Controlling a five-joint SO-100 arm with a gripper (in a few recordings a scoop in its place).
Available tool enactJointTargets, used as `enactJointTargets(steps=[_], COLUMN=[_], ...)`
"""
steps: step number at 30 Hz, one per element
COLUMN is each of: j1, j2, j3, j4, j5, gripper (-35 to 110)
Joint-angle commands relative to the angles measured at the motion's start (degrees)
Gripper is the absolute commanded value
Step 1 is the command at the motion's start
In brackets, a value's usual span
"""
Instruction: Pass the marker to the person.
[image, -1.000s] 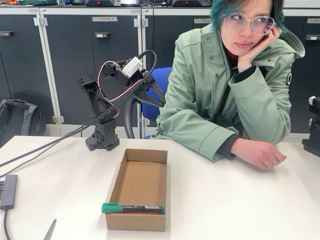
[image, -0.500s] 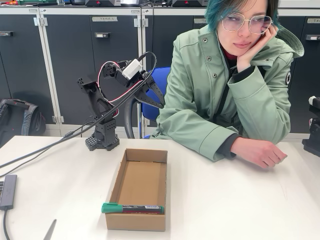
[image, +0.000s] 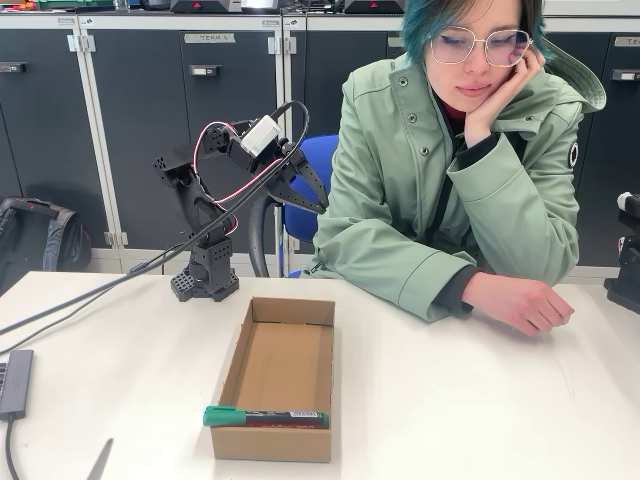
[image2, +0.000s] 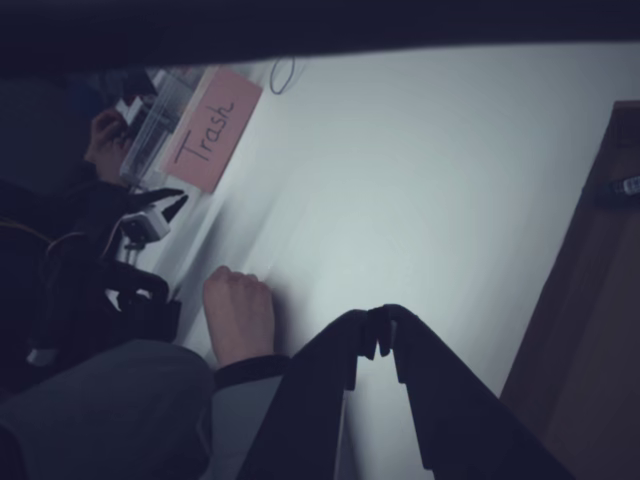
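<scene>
The marker (image: 265, 416), dark red with a green cap, lies flat across the near end of an open cardboard box (image: 285, 310). In the wrist view the marker (image2: 622, 187) peeks in at the right edge. My gripper (image: 306, 192) hangs in the air behind the box's far end, shut with nothing in it, well away from the marker. The wrist view shows its fingertips (image2: 381, 332) meeting. The person (image: 450, 180) sits behind the table, head propped on one hand. Their other hand (image: 520, 303) rests as a loose fist on the tabletop; the wrist view shows that hand (image2: 238, 315) too.
The arm's base (image: 207, 280) stands on the white table (image: 480, 400) at the back left, with cables (image: 90, 295) running off left to a grey hub (image: 15, 380). A metal tool (image: 100, 460) lies at the front left. A pink Trash sign (image2: 212, 128) stands far off.
The person's head has leaned slightly left and down. My arm and the marker have barely moved.
</scene>
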Motion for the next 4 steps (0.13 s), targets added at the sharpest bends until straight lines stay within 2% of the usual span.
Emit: enactJointTargets(steps=[1, 4], j1=[-0.2, 0.0], j2=[2.8, 3.4], j3=[-0.1, 0.8], j4=[-0.5, -0.6], j5=[-0.4, -0.1], gripper=[-2, -2])
